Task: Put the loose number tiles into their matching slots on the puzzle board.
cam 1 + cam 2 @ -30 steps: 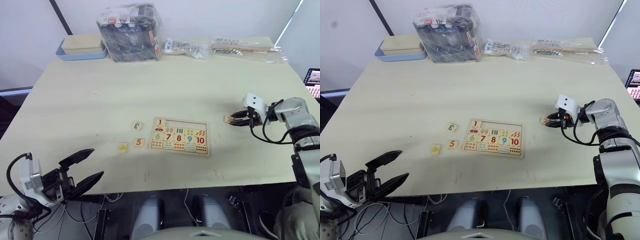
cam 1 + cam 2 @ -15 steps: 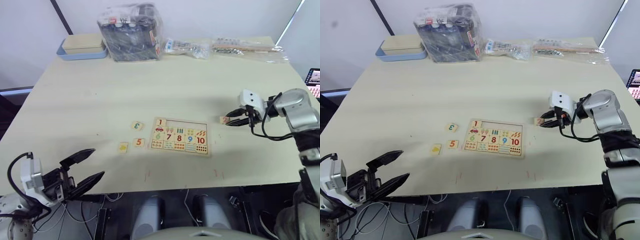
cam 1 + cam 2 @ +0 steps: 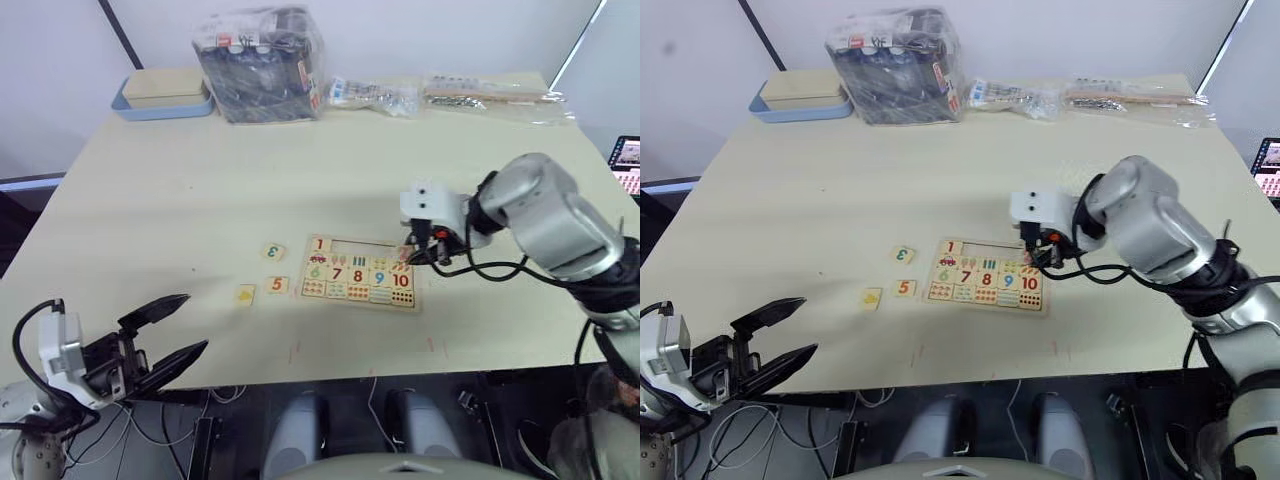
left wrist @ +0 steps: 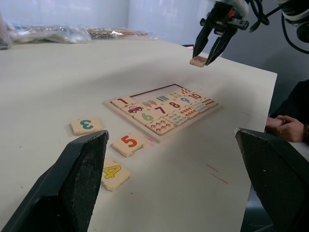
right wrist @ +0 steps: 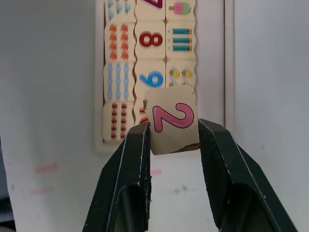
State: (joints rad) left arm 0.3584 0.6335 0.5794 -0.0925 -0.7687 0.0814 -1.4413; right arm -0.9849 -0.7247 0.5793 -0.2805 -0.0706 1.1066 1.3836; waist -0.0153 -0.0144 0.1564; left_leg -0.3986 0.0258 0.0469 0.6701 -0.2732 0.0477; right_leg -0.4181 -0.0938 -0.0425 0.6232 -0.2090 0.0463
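The puzzle board [image 3: 345, 287] lies flat in the middle of the table. Its top row holds tile 1 [image 3: 320, 244], and the other slots [image 3: 368, 247] in that row stand bare. My right gripper [image 3: 408, 257] hovers over the board's top right corner, shut on the pink 2 tile [image 5: 172, 124]. Loose tiles lie left of the board: a green 3 [image 3: 273, 251], an orange 5 [image 3: 279, 285] and a yellow 4 [image 3: 246, 294]. My left gripper [image 3: 192, 323] hangs open over the table's near left corner, holding nothing.
A blue-rimmed box [image 3: 160, 95], a plastic-wrapped bundle [image 3: 262, 65] and clear bags [image 3: 490, 95] line the far edge. A person's hand [image 4: 285, 126] rests beside the table on the right. A lit screen [image 3: 628, 160] sits at the right.
My right gripper has carried the 2 tile leftward, from right of the board to above its top right corner. The left gripper and the loose tiles have not moved.
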